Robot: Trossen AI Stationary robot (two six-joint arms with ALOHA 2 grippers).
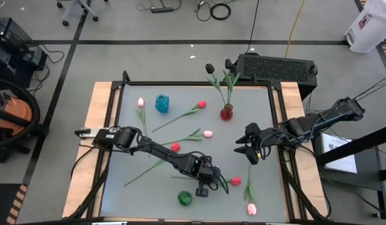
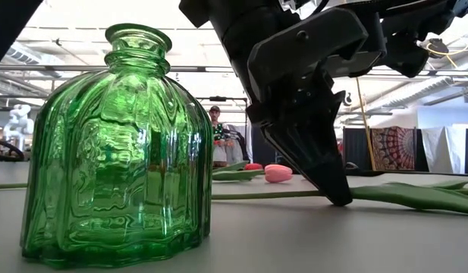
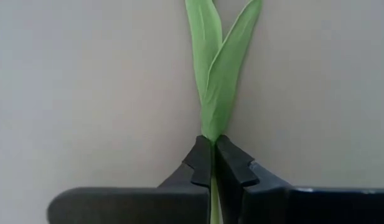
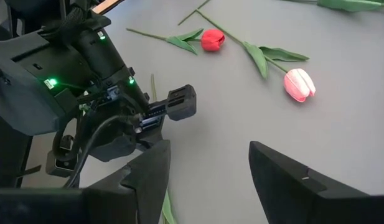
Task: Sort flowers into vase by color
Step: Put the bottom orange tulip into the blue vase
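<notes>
My left gripper stands near the table's near edge, just right of the green vase, and is shut on a tulip stem. A red tulip head lies just to its right. My right gripper hovers open right of centre and holds nothing. Two black tulips stand in the red vase. The blue vase holds no flower. Loose red and pink tulips lie flat on the table. My left gripper pinches the thin green stem between its two fingertips, just below where the two leaves fork. The fingers come from above, pointing down, and lie across the stem. The stem and leaves lie flat on the table.
More tulips lie on the table: red and pink toward the far side, and pink at the near right. A black box sits past the far edge. People show in the room behind.
</notes>
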